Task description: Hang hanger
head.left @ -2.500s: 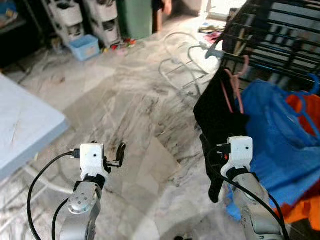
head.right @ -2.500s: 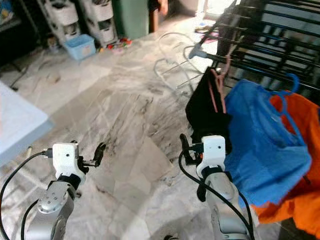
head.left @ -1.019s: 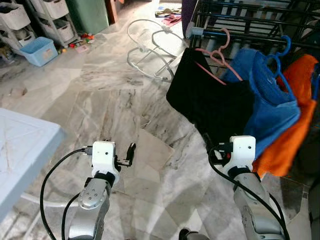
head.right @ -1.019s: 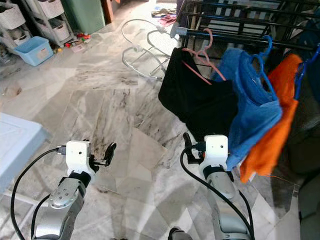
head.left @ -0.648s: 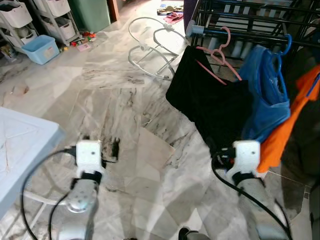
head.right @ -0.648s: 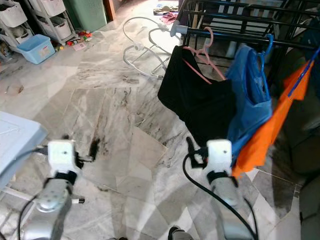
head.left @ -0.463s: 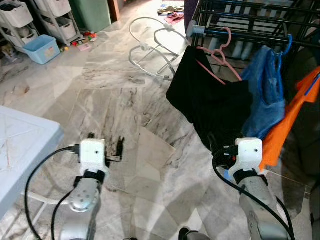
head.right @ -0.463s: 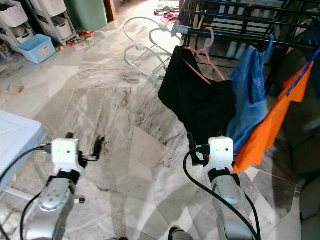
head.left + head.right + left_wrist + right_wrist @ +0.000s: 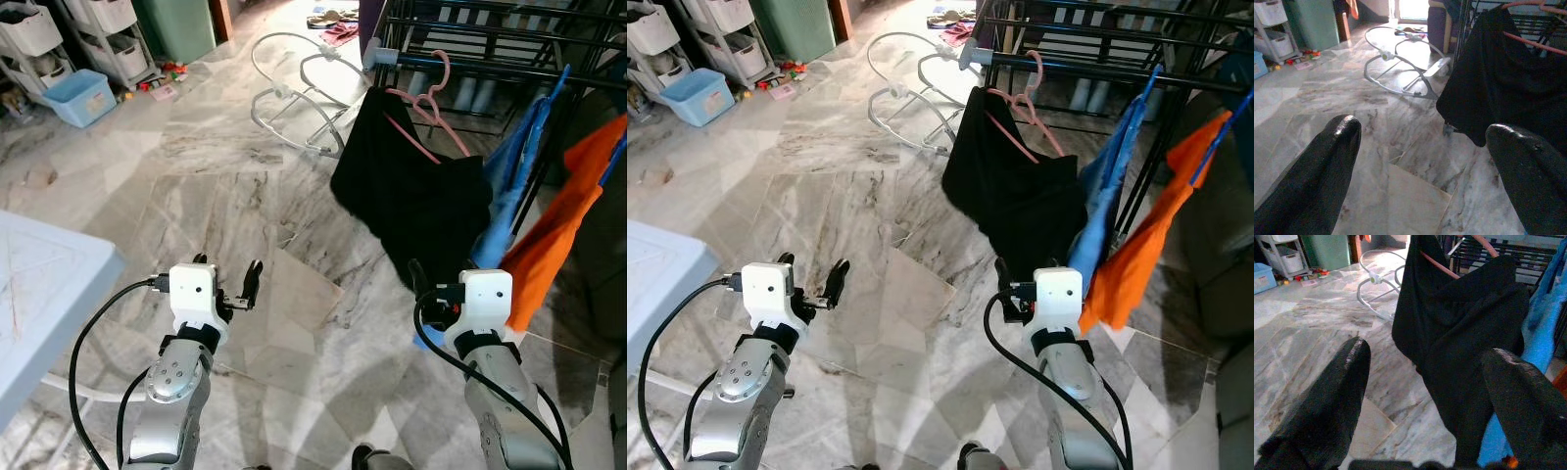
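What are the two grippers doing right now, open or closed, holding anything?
Left gripper: open, holding nothing, raised over the marble floor.
Right gripper: open, holding nothing, facing the black garment on the pink hanger.

You have both silver arms bent and raised in front of the body, at about the same height. The left gripper (image 9: 227, 284) has its fingers spread wide apart. The right gripper (image 9: 1425, 382) also has its fingers wide apart, holding nothing.
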